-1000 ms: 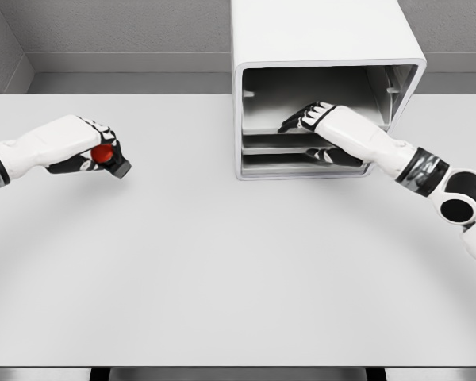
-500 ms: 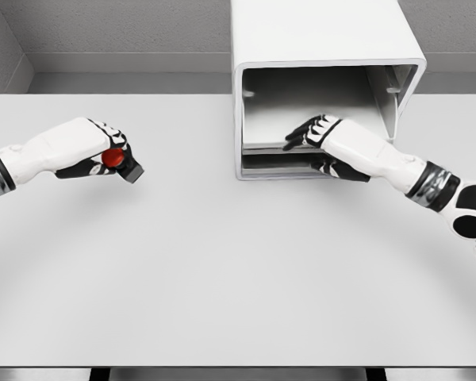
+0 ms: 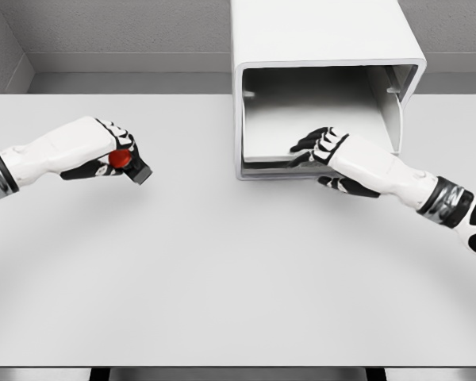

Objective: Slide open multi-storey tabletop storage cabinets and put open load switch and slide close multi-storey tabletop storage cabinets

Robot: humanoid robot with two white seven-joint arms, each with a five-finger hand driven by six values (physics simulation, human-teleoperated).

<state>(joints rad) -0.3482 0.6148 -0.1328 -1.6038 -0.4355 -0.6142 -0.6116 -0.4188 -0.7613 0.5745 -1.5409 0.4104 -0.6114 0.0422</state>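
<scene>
A white multi-storey storage cabinet (image 3: 325, 36) stands at the back of the table, right of centre, its front open toward me. My right hand (image 3: 320, 152) is part open at the front edge of the upper drawer tray (image 3: 301, 127), fingers on top and thumb below; the tray's lip reaches the cabinet's front. At the left, above the table, my left hand (image 3: 113, 152) is shut on the load switch (image 3: 132, 165), a small dark block with a red knob. The switch is well left of the cabinet.
The white table (image 3: 238, 262) spreads wide in front of the cabinet and between my two hands. A grey wall runs behind the table's far edge.
My right hand has drawn back toward me, pulling the upper tray forward so it now covers the lower shelves. The left hand with the switch has drifted right and slightly down.
</scene>
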